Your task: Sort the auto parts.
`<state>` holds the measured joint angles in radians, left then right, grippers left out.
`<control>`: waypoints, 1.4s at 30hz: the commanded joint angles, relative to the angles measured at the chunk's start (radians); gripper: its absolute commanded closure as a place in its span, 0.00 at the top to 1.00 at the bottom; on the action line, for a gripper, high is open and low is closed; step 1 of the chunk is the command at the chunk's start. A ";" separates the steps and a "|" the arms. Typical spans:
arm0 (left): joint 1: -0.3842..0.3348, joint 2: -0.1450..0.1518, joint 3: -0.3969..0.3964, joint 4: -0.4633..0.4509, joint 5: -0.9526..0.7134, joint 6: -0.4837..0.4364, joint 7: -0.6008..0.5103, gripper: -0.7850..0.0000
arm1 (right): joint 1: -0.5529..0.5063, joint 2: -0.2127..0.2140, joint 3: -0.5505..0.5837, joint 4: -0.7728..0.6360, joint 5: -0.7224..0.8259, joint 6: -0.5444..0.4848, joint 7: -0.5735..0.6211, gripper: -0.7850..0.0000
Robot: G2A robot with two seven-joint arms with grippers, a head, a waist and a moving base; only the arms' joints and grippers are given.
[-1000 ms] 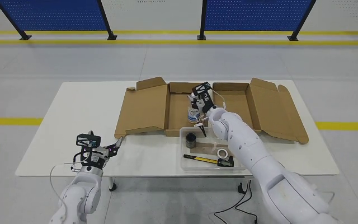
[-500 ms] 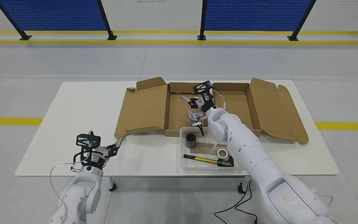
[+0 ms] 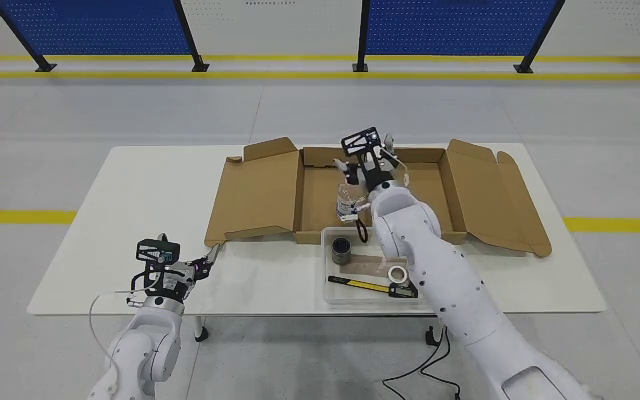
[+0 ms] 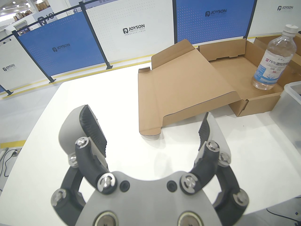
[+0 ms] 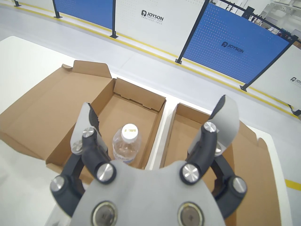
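My right gripper [image 5: 156, 109] hangs with its jaws spread wide and nothing between them. Just beneath them, nearer one finger than the other, a clear plastic bottle [image 5: 127, 139] with a white cap stands upright on the floor of the cardboard box [image 5: 138, 99], close to the box's near wall. A second cardboard box [image 5: 188, 128] sits just beside it, under my other finger. I judge the bottle to be light, thin-walled and smooth, so it would dent under a hard squeeze and slide in a loose one. It is also tall on a narrow base and would tip at a sideways nudge. The labelled body below the shoulder looks like the best place to hold it, with both pads flat on it. Behind these jaws, toward me, a clear tray [image 3: 325, 262] holds a black cylinder [image 3: 341, 250], a roll of tape [image 3: 398, 273] and a yellow-and-black tool [image 3: 372, 287]. These look small and stiff, and simple to pinch across their width. My left gripper [image 4: 145, 116] is open and empty too, held well above the bare white table [image 3: 120, 220]. The box's folded-out flap lies ahead of its jaws, and the bottle is well beyond that.
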<state>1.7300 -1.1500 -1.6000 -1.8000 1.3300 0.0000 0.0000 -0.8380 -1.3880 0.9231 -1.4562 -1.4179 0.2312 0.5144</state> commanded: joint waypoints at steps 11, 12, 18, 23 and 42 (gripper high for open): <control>0.000 0.000 0.000 0.000 0.000 0.000 0.000 1.00 | -0.140 0.022 0.017 -0.228 -0.099 -0.129 0.261 1.00; 0.000 0.000 0.000 0.000 0.000 0.000 0.000 1.00 | -0.140 0.022 0.017 -0.228 -0.099 -0.129 0.261 1.00; 0.000 0.000 0.000 0.000 0.000 0.000 0.000 1.00 | -0.140 0.022 0.017 -0.228 -0.099 -0.129 0.261 1.00; 0.000 0.000 0.000 0.000 0.000 0.000 0.000 1.00 | -0.130 0.020 0.042 -0.258 -0.018 -0.180 0.314 1.00; 0.000 0.000 0.000 0.000 0.000 0.000 0.000 1.00 | -0.002 -0.022 0.039 -0.101 0.080 0.041 1.013 1.00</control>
<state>1.7300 -1.1500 -1.6000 -1.8000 1.3300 0.0000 0.0000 -0.8391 -1.4080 0.9678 -1.5747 -1.3385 0.2696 1.5326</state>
